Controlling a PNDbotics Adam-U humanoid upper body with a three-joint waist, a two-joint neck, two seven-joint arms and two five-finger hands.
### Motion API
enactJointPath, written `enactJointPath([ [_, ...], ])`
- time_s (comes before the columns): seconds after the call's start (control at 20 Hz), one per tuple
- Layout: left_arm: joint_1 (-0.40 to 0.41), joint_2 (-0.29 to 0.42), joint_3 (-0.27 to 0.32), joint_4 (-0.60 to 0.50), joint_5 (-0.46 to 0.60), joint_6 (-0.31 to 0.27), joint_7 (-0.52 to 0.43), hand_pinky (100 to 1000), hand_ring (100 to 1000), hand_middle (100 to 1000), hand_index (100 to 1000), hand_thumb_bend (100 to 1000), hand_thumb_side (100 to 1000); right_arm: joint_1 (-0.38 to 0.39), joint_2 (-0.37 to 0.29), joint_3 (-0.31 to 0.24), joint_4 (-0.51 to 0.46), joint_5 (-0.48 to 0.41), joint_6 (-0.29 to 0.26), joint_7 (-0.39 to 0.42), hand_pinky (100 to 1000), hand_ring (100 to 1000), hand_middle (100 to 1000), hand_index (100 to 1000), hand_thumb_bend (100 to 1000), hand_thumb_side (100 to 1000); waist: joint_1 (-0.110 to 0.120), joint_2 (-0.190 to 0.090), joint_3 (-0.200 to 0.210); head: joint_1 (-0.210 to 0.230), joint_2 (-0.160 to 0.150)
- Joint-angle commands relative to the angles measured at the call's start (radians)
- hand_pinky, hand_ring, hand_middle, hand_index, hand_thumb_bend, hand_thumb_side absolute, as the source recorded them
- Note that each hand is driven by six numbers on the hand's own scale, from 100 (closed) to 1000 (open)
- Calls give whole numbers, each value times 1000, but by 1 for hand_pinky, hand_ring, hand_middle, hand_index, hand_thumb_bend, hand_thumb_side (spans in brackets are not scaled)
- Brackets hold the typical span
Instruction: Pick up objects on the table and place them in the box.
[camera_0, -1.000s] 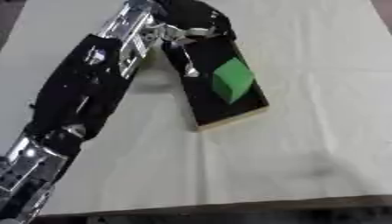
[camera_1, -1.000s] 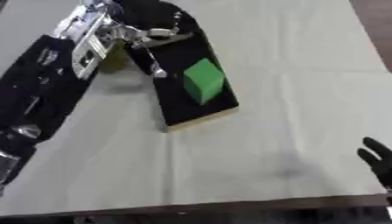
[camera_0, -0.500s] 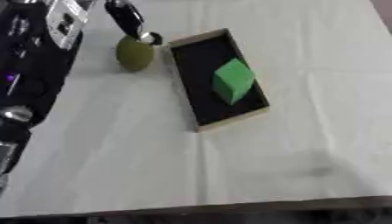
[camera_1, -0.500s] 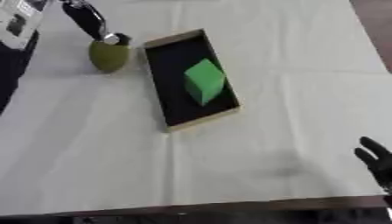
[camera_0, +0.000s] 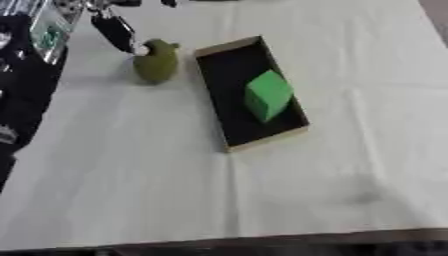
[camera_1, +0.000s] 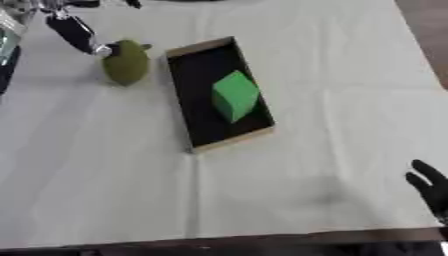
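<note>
Near right: the right hand (camera_1: 429, 186) hovers by the desk's near edge, fingers up and relaxed, holding nothing. The desk (camera_0: 131, 190) carries a pale cloth, bare across its near half. Centre: the box (camera_0: 296, 131), a shallow tray with tan walls and a black floor, lies askew, its long axis running from near right to far left. A green block (camera_0: 267, 95) sits inside it, toward the near end. Far left: an olive-green pear (camera_0: 157, 62) lies on the cloth just left of the box's far corner, apart from it. The left hand (camera_0: 115, 31) reaches down from the far left; one dark finger hovers over the pear's far side, the fingers extended rather than curled round it.
</note>
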Motion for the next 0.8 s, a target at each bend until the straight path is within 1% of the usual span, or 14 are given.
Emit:
enactJointPath([
  [0.05,-18,-11,20,38,-46,-83,-59,912,925,812,921,391,317,-1,-10,-7,-15,2,-327,327,1000,1000,623,998,100,470,-3,-13,-3,6,-12],
  [0.1,-19,-18,25,54,-63,-78,-51,911,925,812,920,406,312,-1,-9,-6,-15,4,-327,327,1000,1000,622,998,100,470,-3,-12,-4,8,-13],
  [0.3,-20,-39,48,115,-136,-56,-17,908,924,810,918,401,329,-4,-6,-2,-15,14,-327,327,1000,1000,622,999,100,470,-3,-9,-8,12,-17],
  [0.35,-20,-40,53,127,-153,-50,-9,908,926,814,921,440,328,-5,-5,-2,-15,16,-327,327,1000,1000,622,1000,100,466,-3,-8,-9,12,-18],
  [0.4,-20,-41,56,137,-172,-44,-1,908,926,815,921,449,327,-5,-4,-2,-15,17,-327,327,1000,1000,622,1000,100,470,-2,-8,-10,12,-18],
  [0.45,-20,-42,59,144,-192,-39,8,908,928,819,923,484,333,-5,-3,-1,-15,19,-327,327,1000,1000,621,1000,100,470,-2,-7,-10,11,-18],
  [0.55,-18,-44,64,157,-233,-27,26,907,927,820,925,500,340,-6,-2,1,-15,25,-327,327,1000,1000,621,1000,100,470,-2,-6,-11,11,-19],
  [0.6,-17,-45,66,163,-251,-24,35,908,928,822,927,505,341,-6,-1,2,-15,29,-327,327,1000,1000,620,1000,100,441,-2,-6,-11,11,-19],
  [0.65,-16,-45,67,167,-269,-21,44,907,925,824,929,524,344,-5,0,3,-15,34,-327,327,1000,1000,620,1000,100,470,-2,-5,-11,11,-19],
  [0.8,-14,-47,72,174,-308,-14,70,905,918,817,933,531,312,-4,4,6,-15,46,-327,327,1000,1000,619,1000,100,470,-3,-4,-11,11,-21],
])
